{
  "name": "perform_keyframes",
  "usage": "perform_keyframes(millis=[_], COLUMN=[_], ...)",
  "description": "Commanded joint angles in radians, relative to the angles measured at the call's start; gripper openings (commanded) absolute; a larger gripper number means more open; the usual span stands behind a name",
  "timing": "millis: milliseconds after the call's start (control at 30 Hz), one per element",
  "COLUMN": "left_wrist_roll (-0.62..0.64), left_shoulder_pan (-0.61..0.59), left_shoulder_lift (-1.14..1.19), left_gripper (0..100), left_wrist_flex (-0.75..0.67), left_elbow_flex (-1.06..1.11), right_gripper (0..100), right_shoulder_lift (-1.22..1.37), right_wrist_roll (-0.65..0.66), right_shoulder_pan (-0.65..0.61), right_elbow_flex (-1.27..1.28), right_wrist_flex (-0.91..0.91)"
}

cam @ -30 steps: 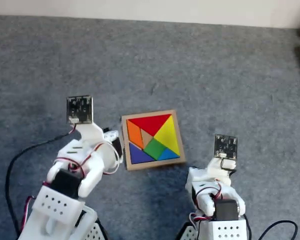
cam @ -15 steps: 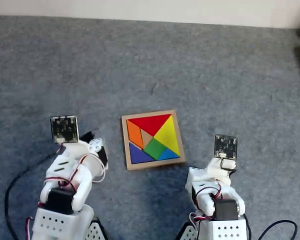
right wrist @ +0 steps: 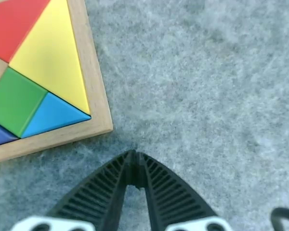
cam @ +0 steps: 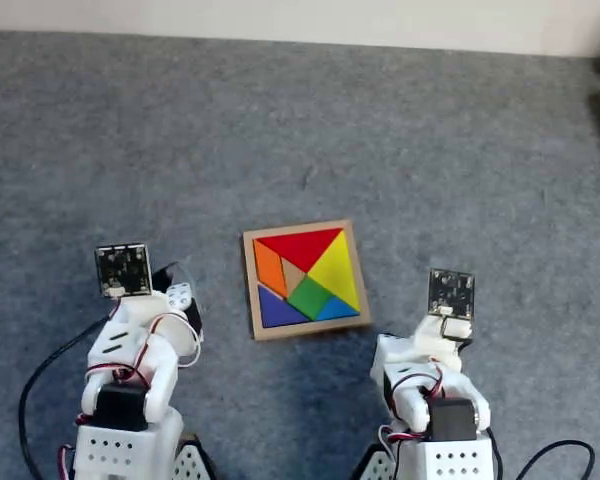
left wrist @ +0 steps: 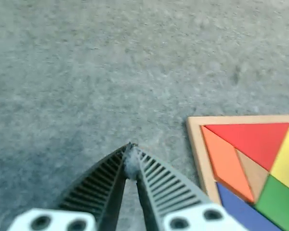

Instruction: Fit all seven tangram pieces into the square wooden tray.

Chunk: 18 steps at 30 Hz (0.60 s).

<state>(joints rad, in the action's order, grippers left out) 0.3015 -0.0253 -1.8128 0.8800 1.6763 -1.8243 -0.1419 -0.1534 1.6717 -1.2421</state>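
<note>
Grey carpet (cam: 430, 130) everywhere. Over on the left, the left gripper (left wrist: 130, 156) sits low over the carpet, fingers pinched together on nothing. The tray (cam: 296, 230) is apart from it, in the middle between the two arms, with all seven pieces lying flat inside: orange (cam: 269, 270) on the left, dark blue (cam: 275, 308) below it, red (cam: 302, 248) up top, tan (cam: 293, 275) in the centre, green (cam: 308, 295), then yellow (cam: 335, 270) and light blue (cam: 338, 308) on the right. The right gripper (right wrist: 134, 166) hangs near that light blue corner, tips closed too, holding nothing.
</note>
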Motion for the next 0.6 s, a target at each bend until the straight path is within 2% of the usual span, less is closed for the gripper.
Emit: perform_keyframes(millis=[0,200,567], left_wrist_roll=[-0.011,-0.011,-0.011], left_shoulder_pan=[-0.013,-0.015,-0.015], left_shoulder_lift=[-0.005,-0.005,-0.005], left_gripper=[1,1,1], left_wrist_flex=[0.081,0.224,0.394], left_elbow_flex=[0.019,0.019,0.019], right_gripper=[0.5,0.5,0.5], right_shoulder_lift=[-0.013,-0.013,-0.013], right_wrist_roll=[-0.006,-0.006,-0.006], right_shoulder_pan=[0.013,0.013,0.013], right_elbow_flex=[0.116,0.116,0.116], right_wrist_flex=[-0.008,-0.008,-0.008])
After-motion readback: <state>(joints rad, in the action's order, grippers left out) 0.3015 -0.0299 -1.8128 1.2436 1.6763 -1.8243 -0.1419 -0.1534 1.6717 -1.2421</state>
